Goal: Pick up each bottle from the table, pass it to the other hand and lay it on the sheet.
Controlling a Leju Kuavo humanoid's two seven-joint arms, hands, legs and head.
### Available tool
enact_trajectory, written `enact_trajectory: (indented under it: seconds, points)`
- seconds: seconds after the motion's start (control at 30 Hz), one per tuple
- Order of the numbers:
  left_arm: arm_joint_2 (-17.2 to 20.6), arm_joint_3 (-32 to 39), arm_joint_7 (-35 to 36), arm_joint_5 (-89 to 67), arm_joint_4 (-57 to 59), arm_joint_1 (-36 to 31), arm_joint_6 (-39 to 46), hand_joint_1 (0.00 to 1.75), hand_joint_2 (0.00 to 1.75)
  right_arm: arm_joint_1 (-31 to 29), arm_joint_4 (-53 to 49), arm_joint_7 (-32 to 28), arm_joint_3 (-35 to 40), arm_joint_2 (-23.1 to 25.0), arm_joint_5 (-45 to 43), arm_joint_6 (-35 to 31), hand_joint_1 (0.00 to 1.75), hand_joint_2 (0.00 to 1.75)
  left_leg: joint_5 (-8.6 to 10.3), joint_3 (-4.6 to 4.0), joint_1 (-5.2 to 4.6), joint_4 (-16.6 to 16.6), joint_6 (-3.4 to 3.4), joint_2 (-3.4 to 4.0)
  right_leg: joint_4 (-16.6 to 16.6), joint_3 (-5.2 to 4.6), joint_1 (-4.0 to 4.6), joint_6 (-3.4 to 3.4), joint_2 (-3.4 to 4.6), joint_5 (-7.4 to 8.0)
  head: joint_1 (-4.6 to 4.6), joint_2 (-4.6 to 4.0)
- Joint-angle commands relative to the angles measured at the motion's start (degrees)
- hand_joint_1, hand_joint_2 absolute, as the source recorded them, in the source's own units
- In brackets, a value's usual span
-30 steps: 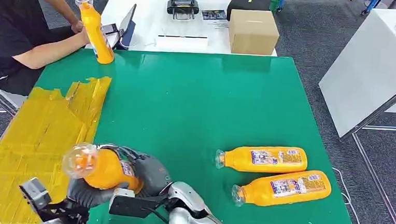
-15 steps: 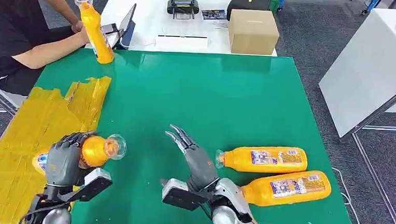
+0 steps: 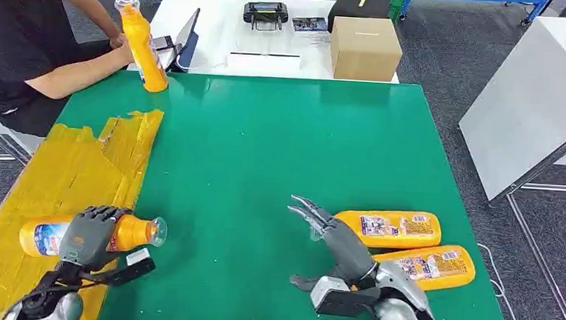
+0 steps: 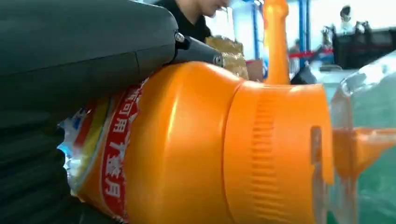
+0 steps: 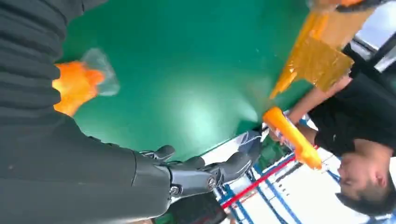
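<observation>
left hand (image 3: pixel 88 236) grips an orange bottle (image 3: pixel 75 233) around its middle; the bottle lies on its side, base end over the yellow sheet (image 3: pixel 56 179), clear cap end out over the green table mat (image 3: pixel 280 152). whether the bottle rests on the surface cannot be told. in the left wrist view the hand (image 4: pixel 70 60) wraps the labelled orange body (image 4: pixel 187 149), with the ribbed cap collar just beyond the fingers.

right hand (image 3: pixel 338 234) holds nothing, fingers apart and extended forward above the mat, just beside the cap end of 2 more orange bottles. the farther bottle (image 3: pixel 391 228) and the nearer bottle (image 3: pixel 437 264) lie on their sides, side by side, caps pointing toward the robot's left; the right arm covers the nearer one's cap end. in the right wrist view the hand (image 5: pixel 196 172) shows its fingers spread above the mat, with an orange cap (image 5: pixel 77 84) near it.

at the mat's far left corner a 4th orange bottle (image 3: pixel 142 47) stands upright beside a person. behind the mat, a white table (image 3: pixel 221 30) carries a cardboard box (image 3: pixel 365 48).
</observation>
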Motion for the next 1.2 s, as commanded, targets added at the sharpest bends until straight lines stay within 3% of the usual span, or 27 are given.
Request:
enact_trajectory:
  seconds: [0.03, 0.07, 0.1, 0.17, 0.2, 0.23, 0.27, 0.33, 0.47, 0.7, 0.83, 0.87, 0.93, 1.0, 1.13, 1.2]
  points:
    - [7.3, -6.5, -5.7, 5.9, 19.0, -0.8, -5.6, 0.0, 0.0, 0.4, -4.9, -0.8, -7.3, -11.8, -3.7, 5.3, 0.0, 1.75, -0.06, 0.45, -0.05, -0.1, 0.05, 0.43, 0.0, 0.2, -0.04, -0.11, 0.45, 0.13, -0.05, 0.0]
    - [8.0, -6.6, -6.9, 7.6, 16.7, 0.5, -6.2, 0.0, 0.0, 1.1, -5.6, -0.9, -8.4, -13.0, -3.9, 5.8, 0.0, 1.75, -0.37, 0.74, -0.11, -0.1, 0.11, 0.32, 0.0, 0.47, -0.11, -0.09, 0.35, -0.1, -0.07, 0.0]
    - [8.2, -6.3, -7.4, 8.8, 15.3, 1.1, -6.9, 0.0, 0.0, 1.5, -5.8, -1.1, -9.1, -13.3, -4.2, 6.2, 0.0, 1.75, -0.47, 0.91, -0.13, 0.0, 0.22, 0.25, 0.1, 0.15, -0.15, -0.13, 0.26, -0.24, 0.0, 0.0]
    - [8.9, -6.0, -8.7, 11.9, 11.9, 2.8, -9.1, 0.0, 0.0, 2.3, -6.6, -0.8, -10.1, -14.9, -4.2, 7.0, 0.0, 1.75, -0.75, 0.73, -0.05, 0.0, 0.05, 0.53, 0.2, -0.13, -0.09, -0.32, 0.53, -0.37, -0.07, 0.0]
    - [9.2, -5.8, -8.9, 12.7, 10.2, 3.7, -9.8, 0.0, 0.0, 2.6, -7.0, -0.8, -10.7, -15.2, -4.5, 7.5, 0.0, 1.75, -0.98, 1.17, -0.06, 0.0, 0.01, 0.64, 0.2, 0.27, -0.11, -0.29, 0.59, -0.53, -0.04, 0.0]
    - [9.7, -5.5, -10.2, 15.0, 8.3, 4.9, -11.4, 0.0, 0.0, 3.2, -7.9, 0.7, -10.7, -17.7, -5.3, 9.3, 0.0, 1.75, -0.93, 1.02, -0.03, 0.0, 0.0, 0.81, 0.2, 0.19, -0.07, -0.28, 0.78, -0.41, -0.04, 0.0]
    - [10.3, -5.3, -10.5, 16.3, 6.7, 5.9, -12.3, 0.0, 0.0, 4.2, -9.3, 1.1, -11.8, -20.0, -6.9, 10.3, 0.0, 1.75, -1.06, 1.48, -0.04, 0.0, 0.02, 0.7, 0.2, 0.84, -0.07, -0.35, 0.72, -0.48, -0.04, 0.0]
    - [11.3, -5.0, -11.7, 19.3, 4.5, 7.3, -14.8, 0.0, 0.0, 5.9, -11.0, 1.8, -13.6, -23.2, -8.9, 12.6, 0.0, 1.75, -0.82, 1.63, -0.06, 0.0, 0.06, 0.66, 0.2, 1.19, -0.05, -0.3, 0.63, -0.56, -0.04, 0.0]
    - [13.8, -3.7, -13.5, 25.2, -1.7, 11.4, -19.2, 0.0, 0.0, 14.1, -18.0, 5.6, -21.8, -34.1, -16.4, 17.2, 0.0, 1.75, -0.98, 2.07, -0.18, 0.0, 0.01, 0.61, 0.1, 1.62, -0.19, -0.23, 0.63, -0.76, -0.04, 0.0]
    - [13.3, -1.7, -17.5, 32.6, -5.4, 13.1, -23.7, 0.0, 0.0, 25.9, -26.2, 12.7, -33.2, -44.4, -26.1, 20.9, 0.0, 1.75, -1.23, 1.82, -0.31, 0.0, 0.1, 0.68, 0.1, 1.41, -0.28, -0.14, 0.72, -0.85, -0.04, 0.0]
    - [12.7, -1.5, -17.9, 34.1, -5.9, 12.9, -24.5, 0.0, 0.0, 27.1, -26.9, 13.6, -34.1, -45.4, -27.1, 20.9, 0.0, 1.75, -1.2, 1.93, -0.36, -0.1, 0.15, 0.63, 0.1, 1.45, -0.35, -0.09, 0.64, -0.88, -0.07, 0.0]
    - [12.5, -2.4, -17.9, 39.5, -8.0, 13.0, -25.6, 0.0, 0.0, 29.3, -28.1, 15.2, -35.3, -47.2, -28.1, 20.4, 0.0, 1.75, -1.18, 1.88, -0.31, -0.1, 0.14, 0.58, 0.0, 1.48, -0.3, 0.03, 0.61, -0.94, -0.04, 0.0]
    - [11.7, -4.0, -17.9, 47.8, -10.9, 12.6, -25.8, 0.0, 0.0, 30.1, -28.0, 15.7, -35.4, -46.2, -25.4, 19.4, 0.0, 1.75, -1.18, 1.83, -0.26, 0.0, 0.14, 0.58, 0.0, 1.17, -0.25, 0.02, 0.62, -0.91, -0.04, 0.0]
    - [10.3, -4.6, -17.9, 51.0, -11.1, 11.1, -26.4, 0.0, 0.0, 26.7, -24.9, 14.5, -30.4, -43.4, -20.8, 18.5, 0.0, 1.75, -1.1, 1.67, -0.24, -0.1, 0.14, 0.48, 0.0, 0.82, -0.24, 0.03, 0.51, -0.87, -0.04, 0.0]
    - [9.9, -4.2, -17.9, 53.1, -12.2, 11.2, -27.3, 0.0, 0.0, 25.0, -23.6, 14.1, -28.7, -42.4, -19.3, 18.0, 0.0, 1.75, -1.15, 1.84, -0.21, -0.1, 0.19, 0.49, -0.2, 0.9, -0.24, 0.05, 0.51, -0.88, -0.02, 0.0]
    - [8.6, -3.4, -17.9, 59.2, -15.0, 10.7, -29.3, 0.0, 0.0, 18.1, -17.3, 13.0, -21.9, -36.9, -12.8, 17.4, 0.0, 1.75, -1.15, 1.78, -0.19, -0.1, 0.18, 0.51, -0.2, 0.86, -0.23, 0.03, 0.53, -0.86, -0.02, 0.0]
